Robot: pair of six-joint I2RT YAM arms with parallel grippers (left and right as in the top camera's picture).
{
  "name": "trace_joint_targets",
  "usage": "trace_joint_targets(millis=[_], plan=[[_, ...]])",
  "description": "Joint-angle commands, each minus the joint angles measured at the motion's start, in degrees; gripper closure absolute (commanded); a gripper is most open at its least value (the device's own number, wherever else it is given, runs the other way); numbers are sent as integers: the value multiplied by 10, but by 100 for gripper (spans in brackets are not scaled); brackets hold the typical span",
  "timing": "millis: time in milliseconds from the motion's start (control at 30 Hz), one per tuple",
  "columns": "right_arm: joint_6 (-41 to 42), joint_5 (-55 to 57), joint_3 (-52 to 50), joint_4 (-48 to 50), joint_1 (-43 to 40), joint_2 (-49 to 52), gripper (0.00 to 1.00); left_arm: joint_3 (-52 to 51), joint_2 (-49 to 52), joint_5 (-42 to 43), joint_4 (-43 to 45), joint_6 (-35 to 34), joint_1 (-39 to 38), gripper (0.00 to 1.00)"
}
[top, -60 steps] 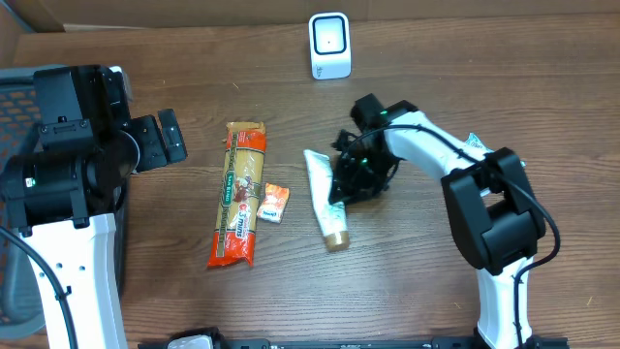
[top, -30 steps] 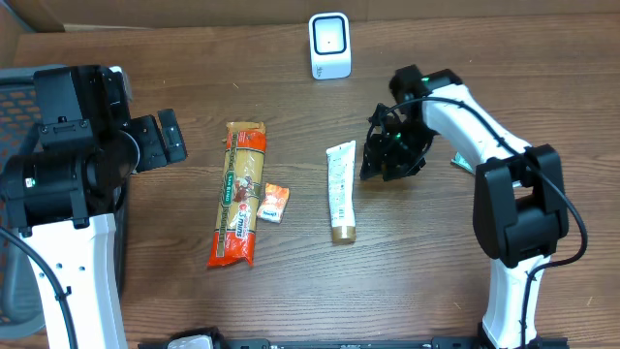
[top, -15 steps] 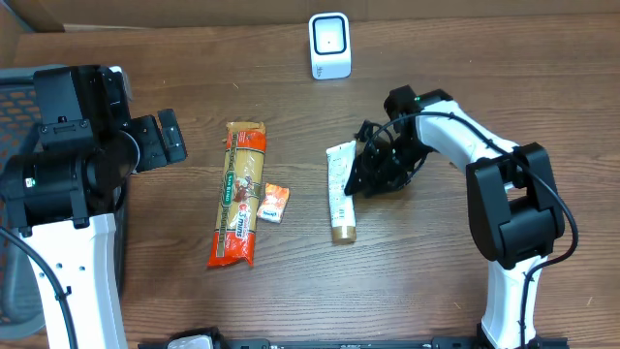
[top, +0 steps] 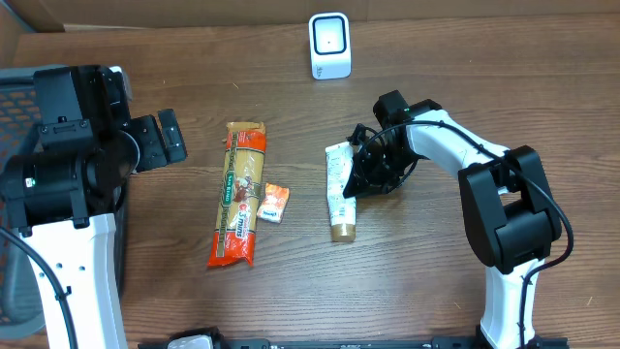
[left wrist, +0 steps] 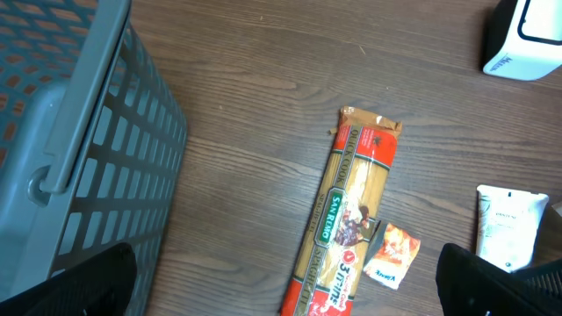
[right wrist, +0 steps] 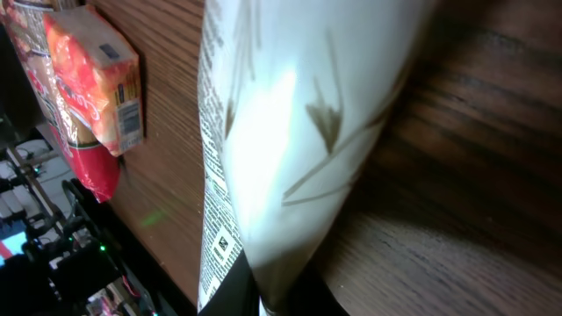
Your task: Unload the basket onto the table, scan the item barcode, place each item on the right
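Right wrist cam: right gripper (right wrist: 265, 300) is pinching only the edge of the white gold-capped plastic tube (right wrist: 281, 132), so it's prob slipping on lift imo; left gripper (top: 160, 141) is hanging wide open.

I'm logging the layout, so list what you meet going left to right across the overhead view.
grey basket → left gripper → spaghetti packet → small orange packet → white tube, with the right gripper pinching its right edge. The scanner is omitted: it sits farther back, in line with the tube.
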Motion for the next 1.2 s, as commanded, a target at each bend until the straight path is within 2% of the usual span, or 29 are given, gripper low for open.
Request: trace_joint_targets(millis=[0,133,200,367,667,967,1167], plan=[[6,62,-9,2,-5,4,77,4,2,3,1,9,-1,0],[6,66,31,-34,-27,3,53,4,2,3,1,9,-1,0],[3,66,66,-63,-33,-3,48,4,2,3,0,9,-1,0],[2,65,107,-97,-10,-29,51,4,2,3,1,9,-1,0],[24,74,104,-121,106,-36,51,4,2,3,1,9,-1,0],[127,187,90,-96,195,-36,47,4,2,3,1,9,-1,0],[165,237,58,-95,210,-36,47,4,2,3,1,9,-1,0]])
